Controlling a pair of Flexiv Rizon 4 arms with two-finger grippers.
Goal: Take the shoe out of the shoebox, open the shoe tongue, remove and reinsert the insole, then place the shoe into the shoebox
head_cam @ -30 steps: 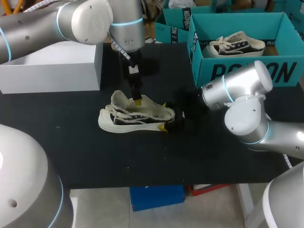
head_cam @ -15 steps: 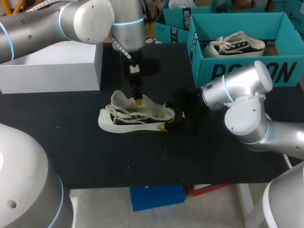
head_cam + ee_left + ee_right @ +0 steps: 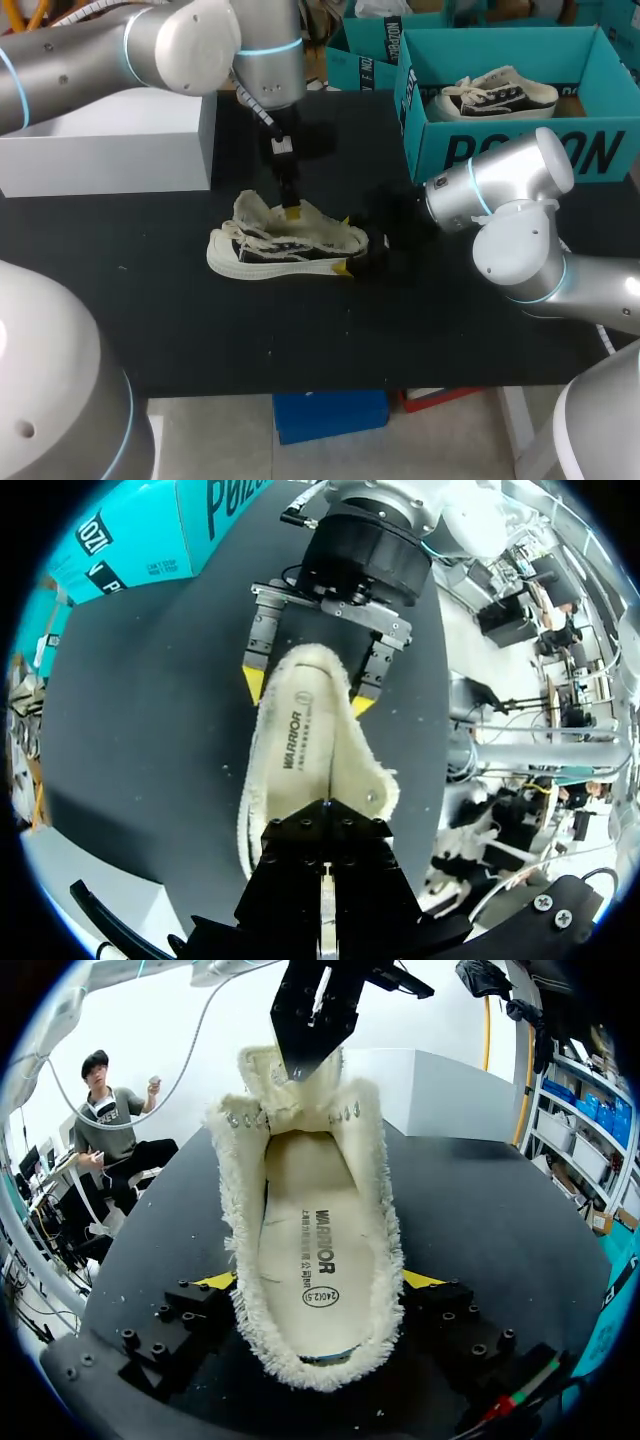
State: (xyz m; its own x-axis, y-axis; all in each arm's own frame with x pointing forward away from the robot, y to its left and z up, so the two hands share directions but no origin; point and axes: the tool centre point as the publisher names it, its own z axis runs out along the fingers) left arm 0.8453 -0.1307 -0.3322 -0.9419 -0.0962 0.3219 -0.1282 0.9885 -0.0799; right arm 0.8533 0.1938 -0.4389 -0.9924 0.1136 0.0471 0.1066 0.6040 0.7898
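Head view: the shoe (image 3: 285, 245) is lying in the middle of the desk (image 3: 200, 330), with the left claw (image 3: 291, 210) standing at its tongue (image 3: 252, 208); I cannot tell whether it is pinching.

Left wrist view: the insole (image 3: 318, 755) is showing, so the tongue probably wants pulling back gently.

Right wrist view: the right claw (image 3: 320, 1282) is clamping the heel (image 3: 320, 1365), steadying the shoe.

Robotics lab: two arms at a test counter

Two grey robot arms, left arm (image 3: 100, 50) and right arm (image 3: 520, 230), come in over a black counter (image 3: 150, 300). It carries test props and no household goods: a worn shoe (image 3: 285, 245), a teal shoebox (image 3: 520, 150) holding a second shoe (image 3: 497, 93), and a plain white box (image 3: 110, 150).
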